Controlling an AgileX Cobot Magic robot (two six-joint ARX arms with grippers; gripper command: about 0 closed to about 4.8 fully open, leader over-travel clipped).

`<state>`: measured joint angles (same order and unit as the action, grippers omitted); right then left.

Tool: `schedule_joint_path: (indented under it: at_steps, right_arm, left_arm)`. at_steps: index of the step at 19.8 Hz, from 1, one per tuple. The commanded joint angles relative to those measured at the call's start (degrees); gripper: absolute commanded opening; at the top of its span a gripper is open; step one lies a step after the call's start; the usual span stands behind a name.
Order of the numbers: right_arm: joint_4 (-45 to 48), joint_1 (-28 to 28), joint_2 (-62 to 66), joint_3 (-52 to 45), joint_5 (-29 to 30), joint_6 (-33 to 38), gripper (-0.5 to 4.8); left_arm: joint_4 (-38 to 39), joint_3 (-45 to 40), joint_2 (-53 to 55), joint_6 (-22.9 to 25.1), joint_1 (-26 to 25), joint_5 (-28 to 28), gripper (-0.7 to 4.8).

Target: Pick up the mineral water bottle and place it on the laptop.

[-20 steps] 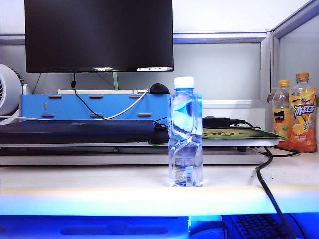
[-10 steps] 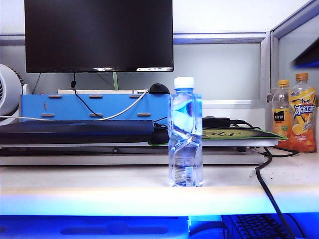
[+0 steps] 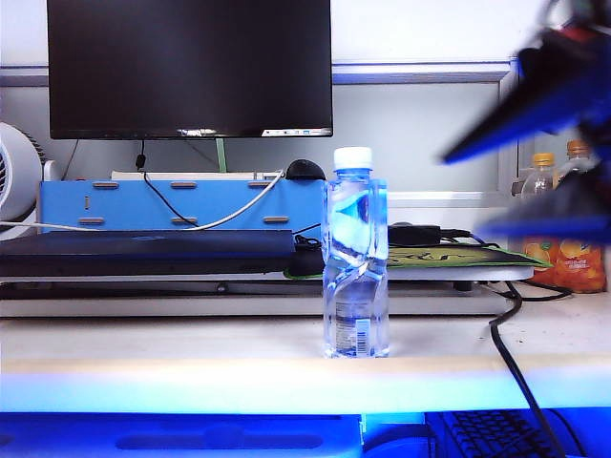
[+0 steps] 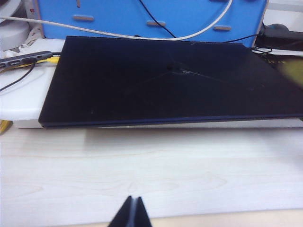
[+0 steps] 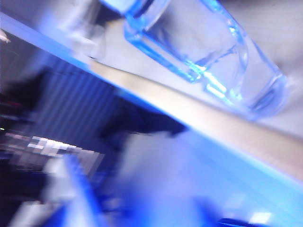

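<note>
My exterior camera sits low at the desk's front edge, facing the monitor [image 3: 189, 67], with the mineral water bottle [image 3: 355, 258] centre frame and close. My left wrist camera looks down and forward over the laptop [image 4: 165, 80] — shared with the exterior view. My right wrist camera, badly blurred, sits near the bottle [image 5: 203, 42] — tilted.

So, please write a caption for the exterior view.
Open right gripper blurs in beside upright mineral water bottle; laptop bare.

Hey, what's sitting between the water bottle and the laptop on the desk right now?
Nothing. In the exterior view, only bare pale desk separates the mineral water bottle from the laptop behind it to the left. The left wrist view also shows bare desk before the laptop.
</note>
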<state>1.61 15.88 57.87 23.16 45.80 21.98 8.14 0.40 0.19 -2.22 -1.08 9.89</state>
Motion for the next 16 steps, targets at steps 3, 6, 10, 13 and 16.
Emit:
schedule_joint_path:
  at_steps: [3,6,10,13,16]
  right_arm:
    - [1.9,13.3,-0.1,3.1,-33.7,-12.7,4.79]
    - [5.9,16.8,-0.1,3.8,-43.4,-21.7,4.79]
    - [11.8,17.0,1.8,3.8,-45.3,-25.2,4.79]
    - [14.1,17.0,6.6,5.0,-41.3,-25.5,4.79]
    - [15.9,17.1,13.2,8.4,-38.2,-25.5,4.79]
  left_arm:
    - [0.3,0.0,-0.1,0.1,0.0,0.3,-0.02]
    - [0.3,0.0,-0.1,0.1,0.0,0.3,-0.02]
    - [0.3,0.0,-0.1,0.1,0.0,0.3,-0.02]
    - [0.3,0.0,-0.1,0.1,0.0,0.3,-0.02]
    - [0.4,0.0,-0.1,0.1,0.0,0.3,-0.02]
